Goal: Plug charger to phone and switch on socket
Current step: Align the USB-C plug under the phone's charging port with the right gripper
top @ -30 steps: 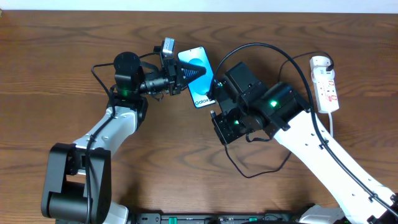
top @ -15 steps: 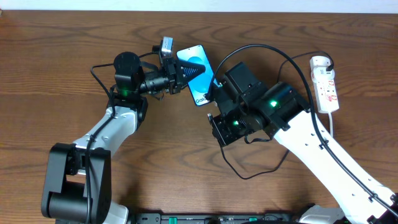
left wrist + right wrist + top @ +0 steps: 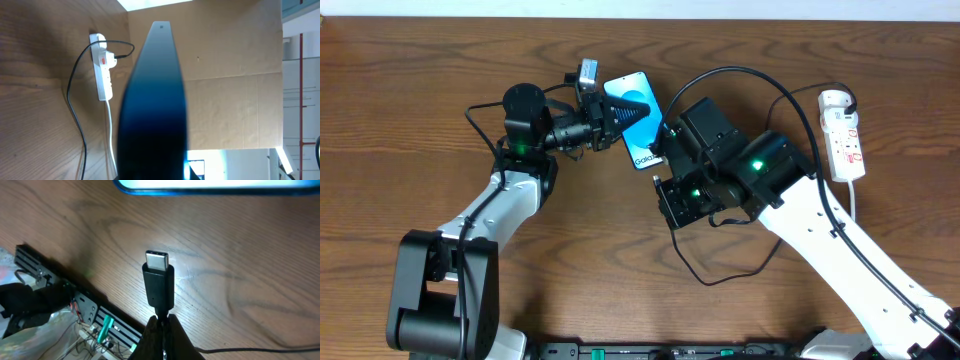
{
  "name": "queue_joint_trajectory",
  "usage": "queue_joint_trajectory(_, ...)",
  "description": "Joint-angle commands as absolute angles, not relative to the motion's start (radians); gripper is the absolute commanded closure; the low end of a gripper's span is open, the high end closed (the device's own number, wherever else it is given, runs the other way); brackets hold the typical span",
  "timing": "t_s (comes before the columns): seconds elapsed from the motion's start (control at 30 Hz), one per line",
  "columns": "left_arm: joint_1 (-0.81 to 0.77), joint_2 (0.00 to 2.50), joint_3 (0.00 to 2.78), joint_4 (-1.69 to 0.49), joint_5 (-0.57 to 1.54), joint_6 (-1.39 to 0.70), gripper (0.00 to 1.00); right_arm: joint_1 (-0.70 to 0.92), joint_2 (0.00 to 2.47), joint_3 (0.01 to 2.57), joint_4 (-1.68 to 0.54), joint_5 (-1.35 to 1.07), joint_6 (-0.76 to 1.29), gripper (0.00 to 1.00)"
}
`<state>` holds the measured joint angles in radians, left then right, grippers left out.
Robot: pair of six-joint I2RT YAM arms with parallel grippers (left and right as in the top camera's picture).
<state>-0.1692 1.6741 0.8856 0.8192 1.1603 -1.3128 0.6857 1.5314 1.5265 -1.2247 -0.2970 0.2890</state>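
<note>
**Overhead.** The phone (image 3: 636, 89) is off the wooden table (image 3: 410, 90), near the middle of the far edge, its blue screen facing up. The left gripper (image 3: 620, 113) is clamped on it from the left, with dark fingers lying across the screen. The right gripper (image 3: 662, 150) sits just beside the phone's lower right end and is closed on the tip end of the charger (image 3: 740, 72). The thin black cable passes under the right arm to a white plug (image 3: 834, 99) seated in the socket (image 3: 847, 140). The socket is a narrow white strip lying along the right edge near the far corner. A slack loop of cable lies on the table below the right wrist. The bulky right wrist crowds the space between phone and socket, while the left arm fills much of the left half of the table.

**Left wrist.** The phone (image 3: 155, 100) fills the centre as a blurred, dark blue slab seen edge-on. Beyond it lie the socket (image 3: 102, 65), with a red switch, and the thin cable. A flat brown cardboard (image 3: 235, 75) wall closes off that side.

**Right wrist.** The fingers (image 3: 175, 337) pinch the cable just behind the connector (image 3: 159, 280), a black sleeve with a rounded metal tip. The tip points at the phone's glowing edge (image 3: 220, 186) but stands apart from it, with bare grained wood between them. A black rail (image 3: 75, 305) runs along the lower left.
</note>
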Motion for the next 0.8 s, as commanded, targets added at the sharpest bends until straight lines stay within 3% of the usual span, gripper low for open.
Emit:
queue_joint_trajectory(0.0,-0.168,1.666,0.912,0.833,1.159,-1.322,0.92,0.693,1.538,1.521,-1.239,-0.279,0.315,0.99)
queue_joint_trajectory(0.77,-0.168,1.666,0.912,0.908,1.261,-1.302,0.93,0.681,1.562,1.521,-1.197,-0.267,0.321,0.99)
